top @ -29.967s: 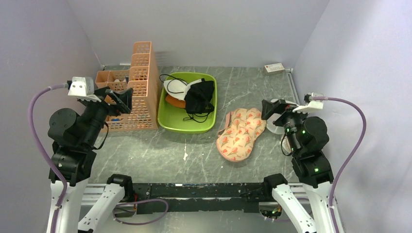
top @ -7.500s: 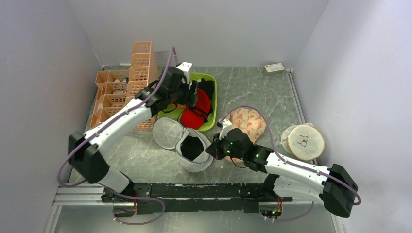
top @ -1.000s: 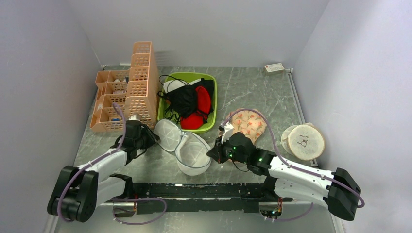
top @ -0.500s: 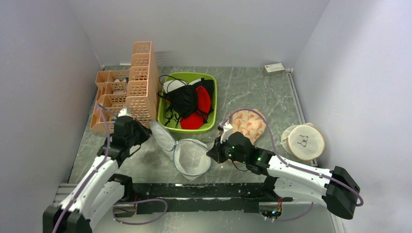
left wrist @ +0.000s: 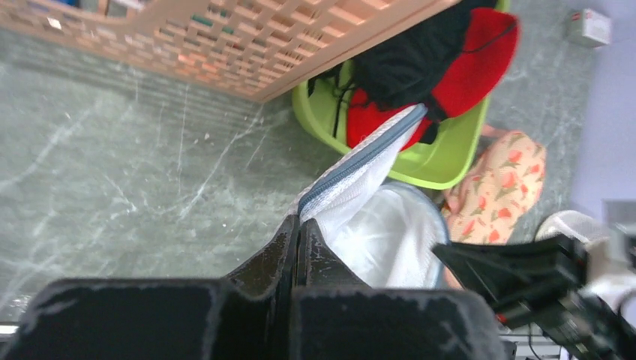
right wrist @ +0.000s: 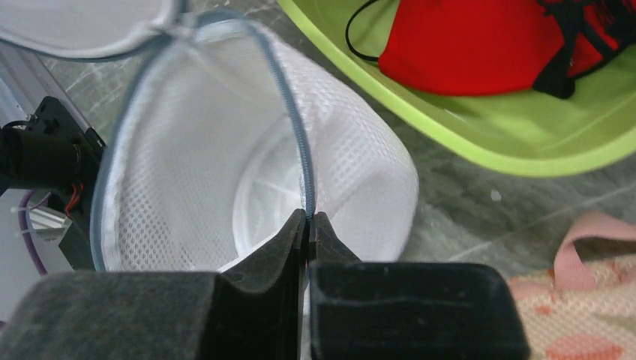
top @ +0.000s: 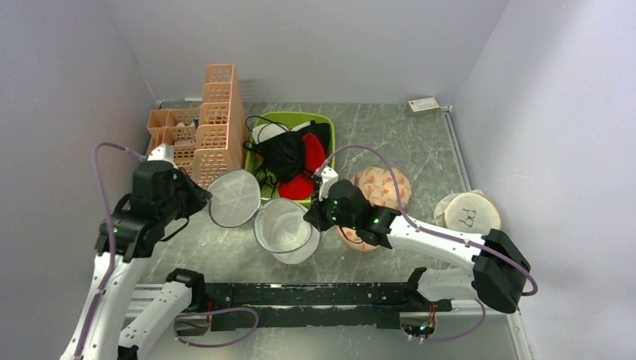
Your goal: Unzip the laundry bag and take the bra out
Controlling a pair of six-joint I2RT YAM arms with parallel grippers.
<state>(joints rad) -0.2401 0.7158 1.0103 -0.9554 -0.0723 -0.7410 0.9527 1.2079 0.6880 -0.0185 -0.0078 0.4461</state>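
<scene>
Evidently the left gripper [left wrist: 298, 221] and right gripper [right wrist: 308, 217] each pinched the bag [right wrist: 187, 172] by its rim, spreading it (bra [right wrist: 465, 45] lay in the tub [right wrist: 465, 146]).

Clutter on the grey marbled table [top: 390, 139]
Orange lattice baskets [top: 216, 120] stand far left, beside a green tub [top: 331, 154] holding a black garment [top: 283, 156]; a peach floral pad [top: 386, 187] and a cream mesh pouch [top: 469, 215] lie to the right.

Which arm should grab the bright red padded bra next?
Right, likely: right gripper is beside the green tub holding the bra; left gripper farther. Both jaws pinch the white mesh laundry bag.
</scene>
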